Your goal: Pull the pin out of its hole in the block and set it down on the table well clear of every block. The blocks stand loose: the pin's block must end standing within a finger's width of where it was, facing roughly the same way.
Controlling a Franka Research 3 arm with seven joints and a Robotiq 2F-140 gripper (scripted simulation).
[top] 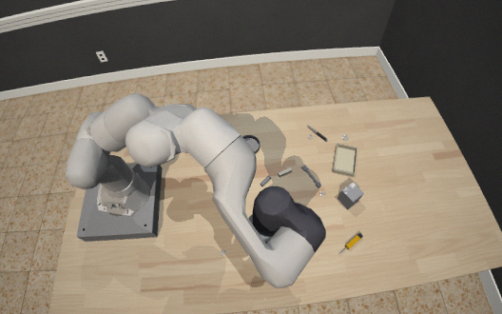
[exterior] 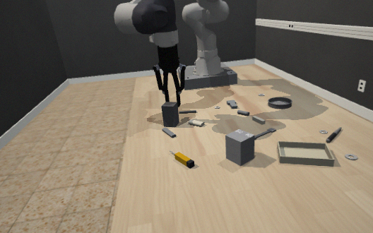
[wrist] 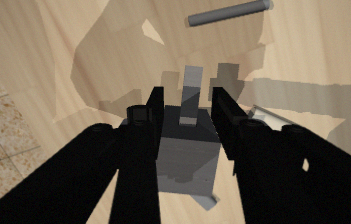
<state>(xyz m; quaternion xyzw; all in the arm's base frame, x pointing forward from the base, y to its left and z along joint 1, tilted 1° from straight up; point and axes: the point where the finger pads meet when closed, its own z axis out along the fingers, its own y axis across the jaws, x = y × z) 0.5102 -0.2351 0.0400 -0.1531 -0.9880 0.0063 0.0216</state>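
Observation:
A dark grey block (exterior: pixel 170 114) (wrist: pixel 186 150) stands near the table's left edge, with a grey square pin (wrist: pixel 191 92) sticking out sideways from a hole in its far side. My gripper (exterior: pixel 172 99) (wrist: pixel 187 102) hangs just behind the block, its two black fingers on either side of the pin. A gap shows on each side, so the fingers stand part open and touch nothing. In the top view the arm's wrist hides the block, the pin and the fingers.
A second grey block (exterior: pixel 239 146) (top: pixel 350 195) stands mid-table beside a shallow tray (exterior: pixel 304 162) (top: pixel 344 147). A yellow tool (exterior: pixel 184 159) (top: pixel 354 242), a grey rod (wrist: pixel 228 12) (exterior: pixel 188 111), a pale cylinder (exterior: pixel 196 122), a round dish (exterior: pixel 280 102), a pen (exterior: pixel 333 134) and washers lie about.

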